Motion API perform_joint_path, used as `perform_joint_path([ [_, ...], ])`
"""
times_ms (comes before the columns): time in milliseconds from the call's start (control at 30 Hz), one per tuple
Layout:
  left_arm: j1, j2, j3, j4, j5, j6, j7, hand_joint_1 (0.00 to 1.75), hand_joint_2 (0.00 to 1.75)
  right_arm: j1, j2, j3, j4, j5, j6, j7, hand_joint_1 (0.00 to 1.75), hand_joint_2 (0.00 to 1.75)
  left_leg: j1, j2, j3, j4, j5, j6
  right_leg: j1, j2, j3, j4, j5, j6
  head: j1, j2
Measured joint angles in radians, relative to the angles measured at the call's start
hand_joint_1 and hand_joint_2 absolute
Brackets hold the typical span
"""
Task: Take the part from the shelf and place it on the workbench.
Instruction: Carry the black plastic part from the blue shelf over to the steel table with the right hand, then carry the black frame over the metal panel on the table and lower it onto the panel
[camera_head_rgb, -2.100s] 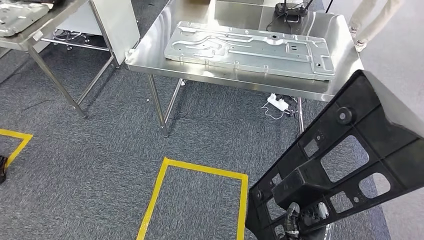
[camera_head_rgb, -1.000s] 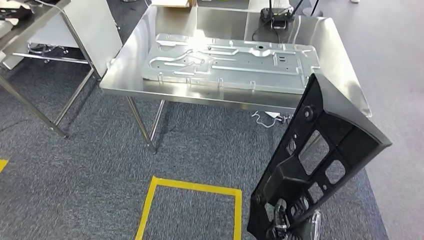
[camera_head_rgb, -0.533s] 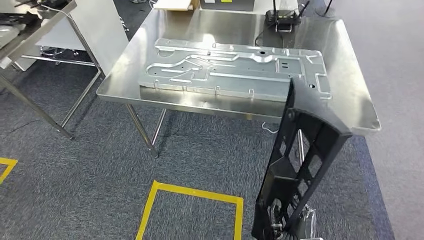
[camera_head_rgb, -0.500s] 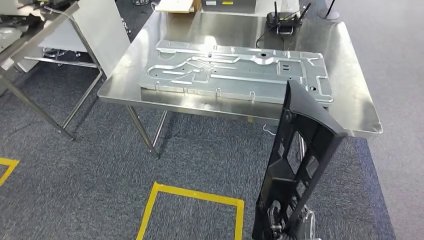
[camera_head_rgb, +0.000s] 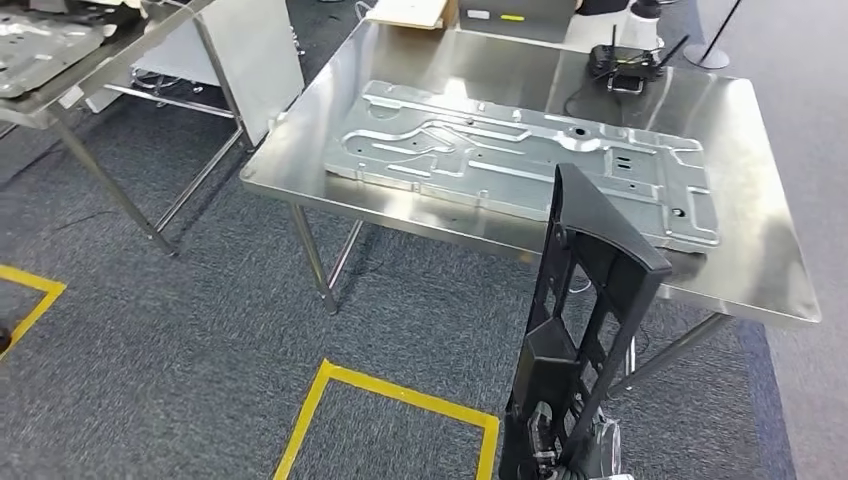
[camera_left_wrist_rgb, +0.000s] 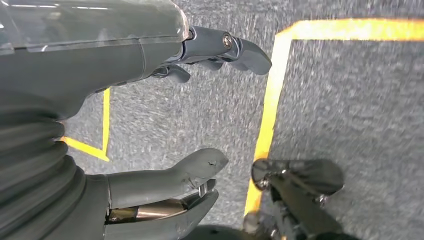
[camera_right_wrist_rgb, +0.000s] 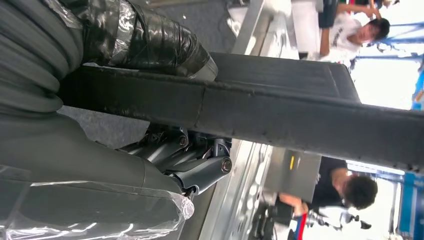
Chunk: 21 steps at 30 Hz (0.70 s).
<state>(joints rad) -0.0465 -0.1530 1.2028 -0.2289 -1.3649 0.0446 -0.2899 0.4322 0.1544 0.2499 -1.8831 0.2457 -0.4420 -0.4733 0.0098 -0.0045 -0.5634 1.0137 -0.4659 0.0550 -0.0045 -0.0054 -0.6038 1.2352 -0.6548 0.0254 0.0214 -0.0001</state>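
Black part (camera_head_rgb: 590, 300) held upright in right hand (camera_right_wrist_rgb: 165, 155) (fingers wrapped round it), before the workbench (camera_head_rgb: 770, 260), left hand (camera_left_wrist_rgb: 150, 125) spread, empty

1. The part (camera_head_rgb: 590, 300) is a long black plastic frame with a solid rim along 1 edge and rows of rectangular cut-outs through its ribbed body.
2. It stands nearly upright and edge-on in the head view, held off the floor at its lower end by the right hand (camera_head_rgb: 545, 445).
3. Its top end overlaps the near edge of the counter (camera_head_rgb: 760, 270), a steel table with a large metal panel on it; whether they touch cannot be told.
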Motion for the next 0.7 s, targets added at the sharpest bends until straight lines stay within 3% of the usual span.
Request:
perform_joint_path([
  [33,0.000,0.000,0.000,0.000,0.000,0.000,0.000,0.00,1.75,0.000,-0.001,0.000,0.001,0.000,0.000,0.000,1.75,1.75,0.000,-0.010,0.000,0.000,-0.001,-0.001,-0.005,0.001,-0.024,0.038,-0.004,0.005,0.000,0.000],
  [67,0.000,0.000,0.000,0.000,0.000,0.000,0.000,0.00,1.75,0.000,-0.003,0.000,0.002,0.000,-0.001,0.000,1.75,1.75,0.001,-0.021,0.002,0.001,-0.002,-0.002,-0.009,0.002,-0.033,0.042,0.012,0.009,0.000,0.000],
  [133,0.001,-0.001,0.000,0.000,0.000,0.000,0.000,0.00,1.75,0.000,-0.004,0.000,0.003,0.000,-0.001,0.001,1.75,1.75,0.003,-0.043,0.007,0.003,-0.006,-0.008,-0.017,0.012,0.000,-0.054,0.091,0.012,0.000,0.000],
  [167,0.001,-0.001,0.000,0.000,0.000,0.000,0.000,0.00,1.75,0.000,-0.004,0.000,0.003,0.000,-0.002,0.001,1.75,1.75,0.004,-0.053,0.008,0.004,-0.008,-0.012,-0.019,0.031,0.025,-0.117,0.122,0.011,0.000,0.000],
  [200,0.000,-0.002,0.000,0.000,0.000,0.000,0.000,0.00,1.75,0.000,-0.004,0.000,0.003,0.000,-0.003,0.001,1.75,1.75,0.004,-0.063,0.007,0.006,-0.009,-0.018,-0.020,0.049,0.045,-0.167,0.142,0.007,0.000,0.000],
  [267,-0.001,-0.003,0.000,0.000,0.000,0.000,0.000,0.00,1.75,-0.001,-0.005,0.000,0.003,0.000,-0.006,0.001,1.75,1.75,0.005,-0.079,0.002,0.006,-0.009,-0.032,-0.016,0.068,0.058,-0.204,0.146,-0.004,0.000,0.000],
  [333,0.001,-0.002,0.000,0.000,0.000,0.000,0.000,0.00,1.75,-0.001,-0.006,0.001,0.003,0.000,-0.008,0.001,1.75,1.75,0.009,-0.089,0.000,0.003,-0.007,-0.048,-0.015,0.052,0.062,-0.214,0.152,-0.019,0.000,0.000],
  [400,0.002,-0.002,0.000,0.000,0.000,0.000,0.000,0.00,1.75,-0.002,-0.006,0.002,0.003,-0.005,-0.008,0.000,1.75,1.75,0.010,-0.065,-0.016,0.038,-0.032,-0.056,-0.018,0.034,0.069,-0.228,0.158,-0.036,-0.002,0.000],
  [500,-0.001,-0.002,0.000,0.000,-0.001,-0.001,-0.001,0.00,1.75,-0.003,-0.006,0.003,0.004,-0.019,-0.019,0.001,1.75,1.75,0.011,-0.014,-0.099,0.212,-0.126,-0.064,-0.013,0.006,0.072,-0.234,0.158,-0.049,-0.004,0.000],
  [533,0.000,-0.003,0.000,0.000,-0.002,-0.002,-0.001,0.00,1.75,-0.004,-0.006,0.003,0.004,-0.016,-0.027,0.003,1.75,1.75,0.011,-0.009,-0.121,0.258,-0.140,-0.067,-0.011,-0.001,0.072,-0.233,0.157,-0.050,-0.004,0.000],
  [567,0.001,-0.003,0.000,0.000,-0.003,-0.002,-0.001,0.00,1.75,-0.005,-0.006,0.003,0.005,-0.004,-0.039,0.008,1.75,1.75,0.012,-0.006,-0.126,0.270,-0.135,-0.068,-0.009,-0.007,0.073,-0.233,0.155,-0.050,-0.004,0.000],
  [600,0.002,-0.003,0.000,0.000,-0.005,-0.002,-0.001,0.00,1.75,-0.008,-0.006,0.003,0.006,0.019,-0.055,0.018,1.75,1.75,0.012,-0.004,-0.110,0.242,-0.112,-0.067,-0.008,-0.010,0.074,-0.232,0.153,-0.049,-0.004,0.000],
  [700,0.002,0.001,0.001,0.000,-0.015,-0.008,-0.001,0.00,1.75,-0.033,-0.011,0.004,0.007,0.159,-0.122,0.082,1.75,1.75,0.008,0.003,-0.011,0.051,-0.028,-0.054,-0.006,-0.014,0.079,-0.226,0.144,-0.039,-0.004,0.000],
])
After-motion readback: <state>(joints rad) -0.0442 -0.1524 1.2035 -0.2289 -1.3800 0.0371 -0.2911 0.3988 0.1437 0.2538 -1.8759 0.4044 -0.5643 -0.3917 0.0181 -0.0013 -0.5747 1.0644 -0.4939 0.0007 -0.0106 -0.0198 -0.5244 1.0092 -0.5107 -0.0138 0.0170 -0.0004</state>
